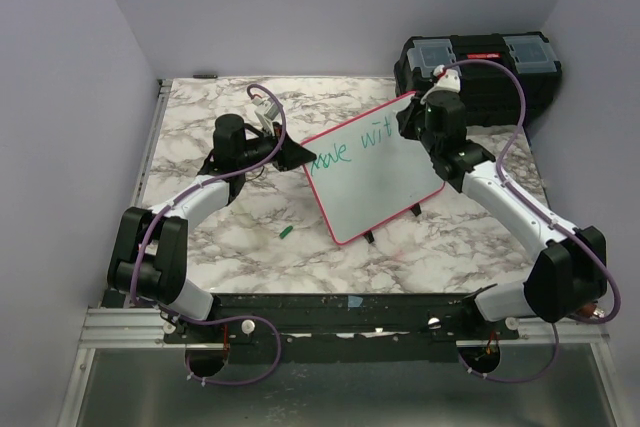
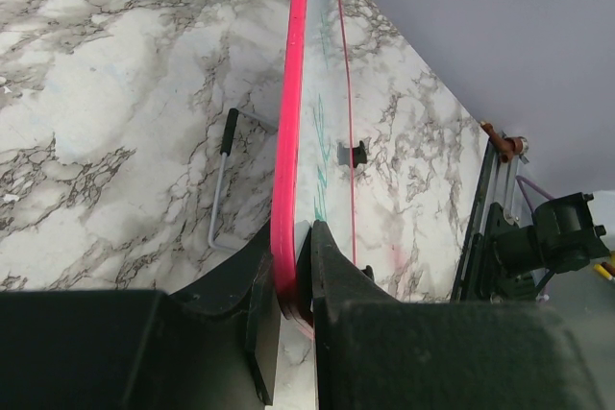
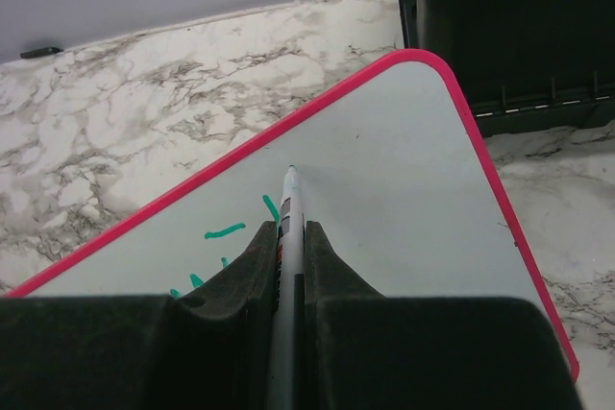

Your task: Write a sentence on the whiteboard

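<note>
The whiteboard [image 1: 375,172], white with a pink-red frame, stands tilted on the marble table and bears green writing along its upper part. My left gripper [image 1: 292,155] is shut on the board's left edge [image 2: 285,237], one finger on each face. My right gripper [image 1: 418,125] is shut on a white marker [image 3: 290,208] with its tip at the board surface [image 3: 384,189], just right of the last green strokes [image 3: 224,231]. The board's black clips [image 2: 356,154] show on its lower edge.
A black toolbox [image 1: 478,72] stands at the back right, just behind the board's top corner, and shows in the right wrist view [image 3: 509,36]. A small green marker cap [image 1: 287,233] lies on the table left of the board. A wire stand [image 2: 223,184] lies behind the board.
</note>
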